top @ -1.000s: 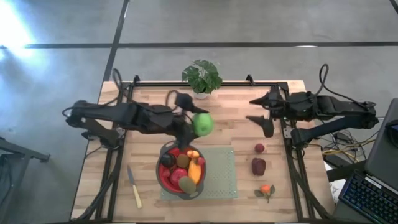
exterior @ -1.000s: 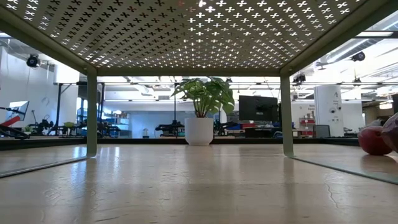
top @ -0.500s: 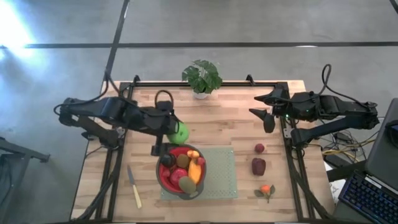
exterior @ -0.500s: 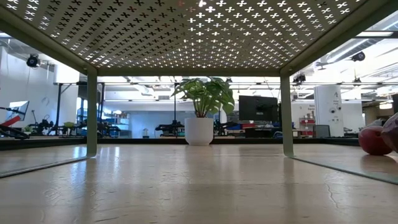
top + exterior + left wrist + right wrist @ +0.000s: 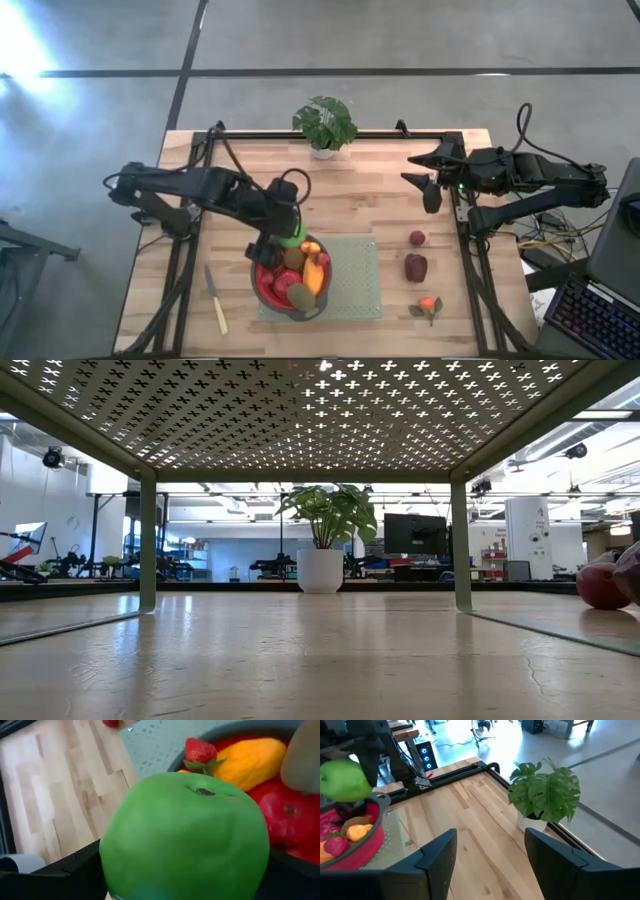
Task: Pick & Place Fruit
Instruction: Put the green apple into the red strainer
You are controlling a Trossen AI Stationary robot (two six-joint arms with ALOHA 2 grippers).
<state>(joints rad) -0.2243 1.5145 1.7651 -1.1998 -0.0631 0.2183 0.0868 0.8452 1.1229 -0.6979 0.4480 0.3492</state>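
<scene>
My left gripper [image 5: 287, 230] is shut on the green apple [image 5: 291, 236], over the far-left rim of the red bowl [image 5: 262, 285]. The apple [image 5: 185, 835] fills the left wrist view. Behind it in the bowl lie a strawberry [image 5: 200, 751], an orange elongated piece [image 5: 250, 761], a kiwi [image 5: 303, 760] and a red apple [image 5: 286, 815]. A small red fruit [image 5: 417, 238], a dark-red lump [image 5: 415, 267] and a tiny orange one [image 5: 428, 304] lie on the table's right part. My right gripper [image 5: 424, 182] hangs open near the far right edge. My left gripper pinches the green apple between its two fingers, one finger [image 5: 50, 880] on each side of it. The fingers come slanting down from the table's left. The apple [image 5: 342, 780] sits lifted just above the bowl's rim [image 5: 376, 799], stem dimple [image 5: 202, 791] in sight of the wrist camera.
The bowl stands on a green rack [image 5: 352, 280]. A pale-handled knife [image 5: 216, 300] lies near the left near corner. A potted plant [image 5: 325, 122] stands at the far edge's middle. Bare wood shows between the rack and the plant.
My left gripper has carried the green apple from high over the table's middle toward the left edge, then toward the near edge and down, ending over the bowl's far-left rim. It has stayed shut on the apple throughout.
</scene>
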